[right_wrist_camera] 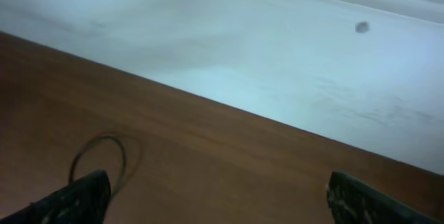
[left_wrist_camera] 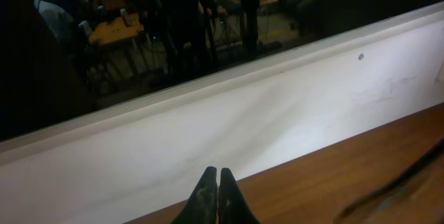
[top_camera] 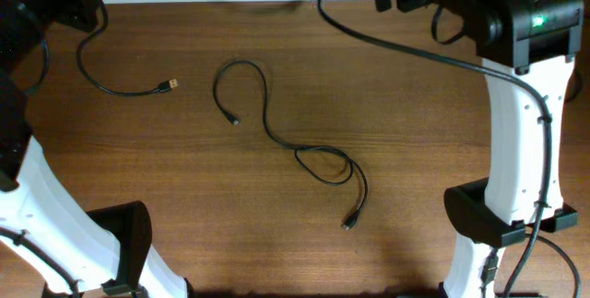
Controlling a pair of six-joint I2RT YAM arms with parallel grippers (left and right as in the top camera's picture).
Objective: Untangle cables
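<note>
The long cable (top_camera: pixel 279 139) lies across the middle of the bench (top_camera: pixel 442 132). One plug (top_camera: pixel 236 121) sits left of centre. From it the cord arcs toward the far edge, snakes back and crosses itself in a small loop, then ends in a second plug (top_camera: pixel 348 224) nearer the front edge. That self-crossing loop looks like the only tangle left.

The short cable (top_camera: pixel 120 93) lies well apart from it, toward the far-left corner, with its gold plug (top_camera: pixel 171 84) pointing inward. Its other end runs up under the left arm. It reads as set aside so that the two cords no longer overlap.

The left pincer (left_wrist_camera: pixel 218 170) is clenched, fingers pressed together with nothing visible between them. It hangs by the far edge facing the white wall, and a blurred cord (left_wrist_camera: pixel 402 175) runs past to its right, not touching the tips.

The right pincer (right_wrist_camera: pixel 218 179) is released, jaws spread wide and empty, also near the far edge. A thin loop of cord (right_wrist_camera: pixel 123 156) lies just beside its left finger; I cannot tell which cable it belongs to. The spread jaws suggest readiness to take cord, though the crossing loop lies well away, toward the bench's middle.
</note>
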